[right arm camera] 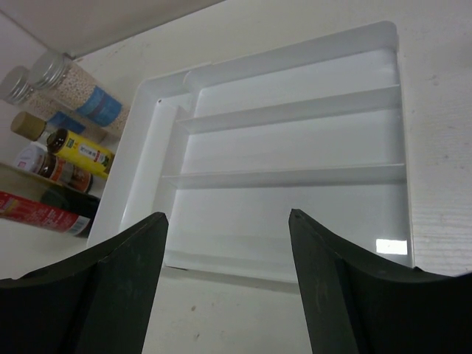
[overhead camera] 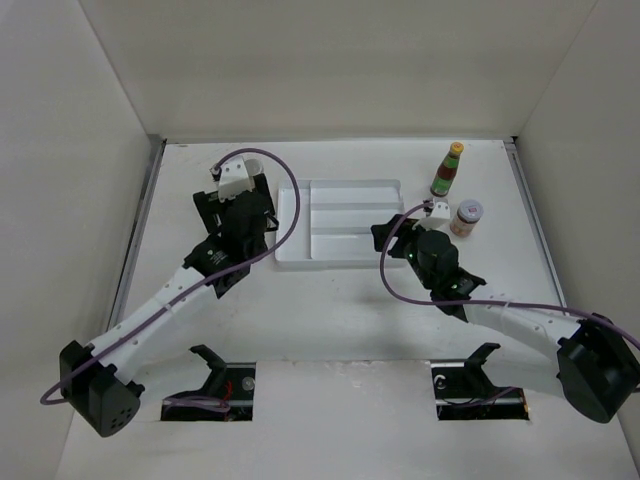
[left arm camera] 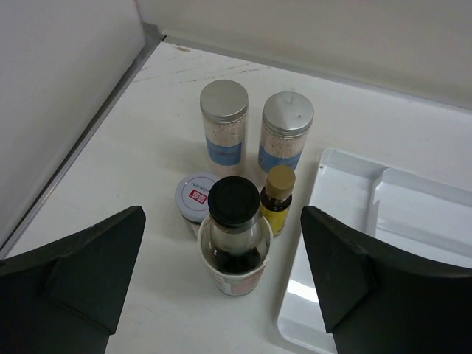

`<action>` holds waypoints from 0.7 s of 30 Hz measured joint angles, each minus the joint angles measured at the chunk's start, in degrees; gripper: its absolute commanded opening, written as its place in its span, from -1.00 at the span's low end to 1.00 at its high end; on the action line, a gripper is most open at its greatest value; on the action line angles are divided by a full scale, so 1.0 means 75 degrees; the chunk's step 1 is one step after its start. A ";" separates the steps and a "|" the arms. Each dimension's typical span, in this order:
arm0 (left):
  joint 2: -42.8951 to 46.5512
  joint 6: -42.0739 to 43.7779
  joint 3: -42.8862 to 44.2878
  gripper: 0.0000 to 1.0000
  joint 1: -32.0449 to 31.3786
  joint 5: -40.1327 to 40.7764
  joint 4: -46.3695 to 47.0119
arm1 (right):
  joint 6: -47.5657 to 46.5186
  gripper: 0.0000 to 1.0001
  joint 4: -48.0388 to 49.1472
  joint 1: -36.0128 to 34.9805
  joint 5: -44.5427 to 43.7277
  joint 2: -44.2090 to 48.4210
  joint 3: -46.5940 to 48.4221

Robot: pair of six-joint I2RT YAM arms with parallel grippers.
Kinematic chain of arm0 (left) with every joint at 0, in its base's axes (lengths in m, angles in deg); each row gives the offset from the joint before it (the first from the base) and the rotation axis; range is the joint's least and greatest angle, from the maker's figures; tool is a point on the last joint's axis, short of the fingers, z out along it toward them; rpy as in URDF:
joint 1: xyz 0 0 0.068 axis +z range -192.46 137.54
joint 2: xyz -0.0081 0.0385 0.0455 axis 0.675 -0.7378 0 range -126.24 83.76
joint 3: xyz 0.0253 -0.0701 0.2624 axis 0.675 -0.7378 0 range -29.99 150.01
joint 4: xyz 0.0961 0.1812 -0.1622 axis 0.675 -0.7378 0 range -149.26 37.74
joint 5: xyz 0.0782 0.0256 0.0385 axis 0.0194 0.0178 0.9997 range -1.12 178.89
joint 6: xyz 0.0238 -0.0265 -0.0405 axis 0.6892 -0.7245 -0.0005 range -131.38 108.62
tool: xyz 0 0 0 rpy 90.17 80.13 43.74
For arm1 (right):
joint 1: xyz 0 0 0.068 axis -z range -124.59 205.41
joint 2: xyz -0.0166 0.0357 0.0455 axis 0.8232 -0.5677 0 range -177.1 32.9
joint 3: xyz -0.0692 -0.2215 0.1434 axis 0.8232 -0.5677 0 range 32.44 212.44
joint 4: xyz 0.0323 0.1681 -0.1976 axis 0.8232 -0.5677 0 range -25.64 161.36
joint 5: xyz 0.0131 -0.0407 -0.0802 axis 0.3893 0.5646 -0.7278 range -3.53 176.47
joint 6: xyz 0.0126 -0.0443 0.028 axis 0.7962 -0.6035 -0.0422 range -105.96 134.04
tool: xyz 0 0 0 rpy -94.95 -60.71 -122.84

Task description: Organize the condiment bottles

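You had the left gripper [left arm camera: 221, 247] lined up on the black-capped bottle [left arm camera: 234, 240], which stood just off the tray's [left arm camera: 354, 192] left edge. Its jaws were wide apart, the bottle showed between the two fingers untouched, and nothing was held. I judged this to be the approach to a pick, with every compartment of the tray bare and no bottle sorted yet.

The next move called for you to settle lower and close squarely on the body below the cap. You had little room. The small yellow bottle [left arm camera: 278, 199] stood right against it on the tray side, and the short white-lidded jar [left arm camera: 196, 198] crowded it on the side away from the tray. Behind those stood the shaker nearer the tray [left arm camera: 286, 133] and the shaker farther from the tray [left arm camera: 223, 122].

The red sauce bottle [overhead camera: 448, 172] and a short jar [overhead camera: 466, 216] waited off the tray's right edge.

Your left arm [overhead camera: 170, 300] stretched diagonally to the tray's left side, wrist tipped down over the cluster. Your right arm [overhead camera: 500, 315] reached to the tray's right edge. The right gripper [right arm camera: 227, 221] looked low across the tray, parted and empty.
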 measured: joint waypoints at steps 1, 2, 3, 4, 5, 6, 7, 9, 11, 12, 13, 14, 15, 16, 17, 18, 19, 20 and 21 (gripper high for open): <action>-0.0076 -0.0073 0.0000 0.73 0.0146 -0.0102 -0.0003 | 0.0000 0.48 0.0035 0.0000 0.0041 -0.0003 0.0000; -0.0128 -0.0125 0.0000 0.70 0.0283 -0.0198 0.0003 | 0.0000 0.49 0.0058 0.0000 0.0082 -0.0009 0.0000; -0.0172 -0.0181 0.0000 0.66 0.0417 -0.0289 0.0012 | 0.0000 0.49 0.0076 0.0000 0.0105 -0.0009 0.0000; -0.0219 -0.0224 0.0000 0.61 0.0548 -0.0388 0.0032 | 0.0000 0.49 0.0093 0.0000 0.0125 -0.0012 -0.0003; -0.0274 -0.0259 0.0000 0.54 0.0659 -0.0487 0.0061 | 0.0000 0.49 0.0117 0.0000 0.0146 -0.0017 0.0000; -0.0353 -0.0294 0.0000 0.50 0.0761 -0.0592 0.0117 | 0.0000 0.49 0.0137 0.0000 0.0169 -0.0032 -0.0003; -0.0440 -0.0335 0.0000 0.47 0.0836 -0.0679 0.0184 | 0.0000 0.49 0.0160 0.0000 0.0189 -0.0055 0.0000; -0.0676 -0.0414 -0.0006 0.41 0.0991 -0.0833 0.0309 | 0.0000 0.50 0.0157 0.0000 0.0248 -0.0102 -0.0003; -0.0921 -0.0443 -0.0006 0.35 0.1087 -0.0947 0.0399 | 0.0000 0.49 0.0160 0.0000 0.0309 -0.0111 -0.0003; -0.1055 -0.0455 -0.0009 0.33 0.1137 -0.1020 0.0437 | 0.0000 0.49 0.0172 0.0000 0.0326 -0.0108 -0.0003; -0.1139 -0.0458 -0.0012 0.30 0.1172 -0.1064 0.0469 | 0.0000 0.48 0.0169 0.0000 0.0344 -0.0108 -0.0003; -0.1215 -0.0460 -0.0020 0.25 0.1207 -0.1110 0.0507 | 0.0000 0.48 0.0169 0.0000 0.0367 -0.0108 -0.0009; -0.1259 -0.0463 -0.0041 0.18 0.1241 -0.1157 0.0565 | 0.0000 0.48 0.0169 0.0000 0.0391 -0.0108 -0.0015; -0.1279 -0.0463 -0.0050 0.14 0.1256 -0.1192 0.0627 | 0.0000 0.48 0.0169 0.0000 0.0402 -0.0108 -0.0015; -0.1288 -0.0460 -0.0064 0.07 0.1294 -0.1224 0.0708 | 0.0000 0.48 0.0169 0.0000 0.0417 -0.0108 -0.0017; -0.1288 -0.0463 -0.0082 -0.03 0.1329 -0.1239 0.0784 | 0.0000 0.48 0.0169 0.0000 0.0423 -0.0111 -0.0020; -0.1288 -0.0460 -0.0087 -0.12 0.1358 -0.1256 0.0842 | 0.0000 0.48 0.0172 0.0000 0.0423 -0.0117 -0.0023; -0.1288 -0.0460 -0.0093 -0.21 0.1393 -0.1271 0.0901 | 0.0000 0.48 0.0172 0.0000 0.0425 -0.0131 -0.0023; -0.1288 -0.0463 -0.0105 -0.29 0.1419 -0.1279 0.0950 | 0.0000 0.48 0.0172 0.0003 0.0425 -0.0154 -0.0026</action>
